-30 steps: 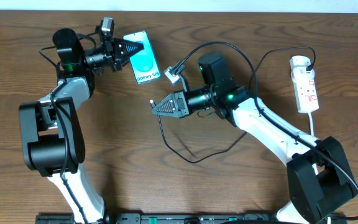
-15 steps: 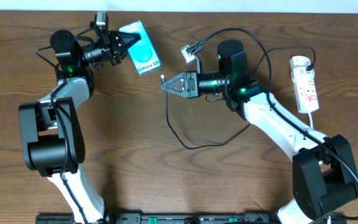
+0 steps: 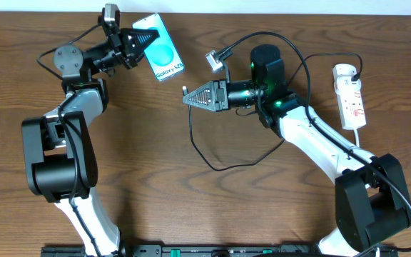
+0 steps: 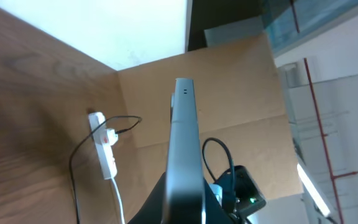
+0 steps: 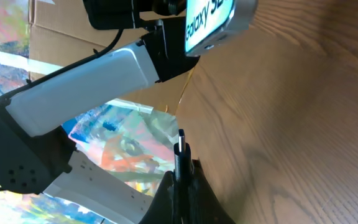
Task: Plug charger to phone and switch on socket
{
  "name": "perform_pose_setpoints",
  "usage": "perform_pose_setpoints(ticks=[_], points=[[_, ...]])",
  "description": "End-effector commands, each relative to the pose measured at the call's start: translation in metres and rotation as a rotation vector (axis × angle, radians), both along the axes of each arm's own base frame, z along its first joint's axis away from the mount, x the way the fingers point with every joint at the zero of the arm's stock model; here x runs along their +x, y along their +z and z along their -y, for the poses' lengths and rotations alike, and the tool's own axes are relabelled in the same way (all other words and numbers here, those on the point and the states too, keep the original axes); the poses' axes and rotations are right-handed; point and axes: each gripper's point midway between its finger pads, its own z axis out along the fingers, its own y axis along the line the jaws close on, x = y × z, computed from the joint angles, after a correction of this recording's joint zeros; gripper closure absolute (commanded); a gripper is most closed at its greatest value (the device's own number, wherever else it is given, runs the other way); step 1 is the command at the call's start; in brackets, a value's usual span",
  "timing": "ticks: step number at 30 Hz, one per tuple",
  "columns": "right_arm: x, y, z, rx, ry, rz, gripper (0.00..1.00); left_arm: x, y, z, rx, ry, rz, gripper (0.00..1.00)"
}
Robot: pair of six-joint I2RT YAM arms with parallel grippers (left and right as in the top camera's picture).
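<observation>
Overhead: the left gripper, clamped on the phone, has lifted it farther back; the right gripper, pinching the charger near its tip, has closed in beside it.
Left wrist: the phone is seen edge-on; the socket lies well apart.
Right wrist: the tip points toward the phone's end; plugging in looks next.

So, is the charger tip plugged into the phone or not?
Not plugged in. The right gripper holds the charger tip apart from the phone in the left gripper.
</observation>
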Motion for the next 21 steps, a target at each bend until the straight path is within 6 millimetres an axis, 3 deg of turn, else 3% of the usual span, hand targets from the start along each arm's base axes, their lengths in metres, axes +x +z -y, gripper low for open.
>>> perform_pose_setpoints(ticks=[1,12,21], points=[[-0.003,0.003,-0.003,0.013,0.024,0.000,0.99,-0.004,0.023,-0.002,-0.031,0.006,0.035,0.93],[-0.006,0.006,-0.006,0.023,0.043,0.004,0.99,-0.016,0.021,0.023,-0.011,-0.076,0.041,0.93],[-0.010,0.006,-0.009,0.024,0.053,0.007,0.99,-0.024,0.014,0.028,0.026,-0.126,0.041,0.93]])
